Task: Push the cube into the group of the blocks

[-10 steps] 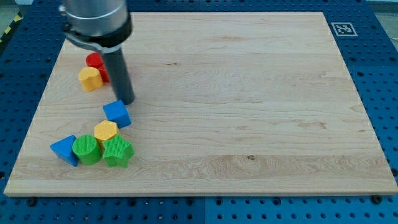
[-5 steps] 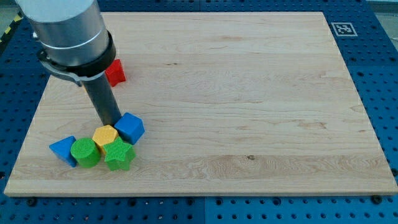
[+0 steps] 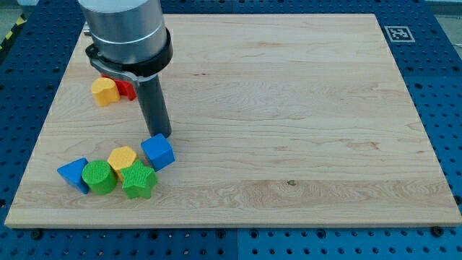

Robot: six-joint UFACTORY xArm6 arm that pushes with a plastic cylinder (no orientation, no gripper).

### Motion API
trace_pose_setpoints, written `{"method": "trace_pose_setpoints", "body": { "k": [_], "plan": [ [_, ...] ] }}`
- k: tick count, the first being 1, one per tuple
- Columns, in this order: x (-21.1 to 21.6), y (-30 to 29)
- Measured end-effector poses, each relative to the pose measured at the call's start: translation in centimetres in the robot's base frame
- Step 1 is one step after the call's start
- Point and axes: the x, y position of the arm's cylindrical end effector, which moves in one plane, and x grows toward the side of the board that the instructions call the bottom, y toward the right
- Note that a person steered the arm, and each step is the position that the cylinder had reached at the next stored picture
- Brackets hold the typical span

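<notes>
The blue cube lies at the lower left of the wooden board, touching the green star block and close to the yellow hexagon block. A green cylinder and a blue triangular block complete that group. My tip stands just above the blue cube, at its upper edge.
A yellow block and a red block lie together at the upper left, partly hidden behind the arm's body. A printed marker sits at the board's top right corner.
My tip moved from the cube's left side up and to the right, above the cube. The cube shifted slightly down and right against the green star. The yellow block at upper left shows again.
</notes>
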Motion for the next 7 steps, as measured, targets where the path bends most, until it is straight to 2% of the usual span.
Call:
{"method": "trace_pose_setpoints", "body": {
  "k": [1,4,6,7],
  "plan": [
    [-1.4,0.8],
    [1.1,2.5],
    [-9.1,17.4],
    [-10.3,20.8]
  ]
}}
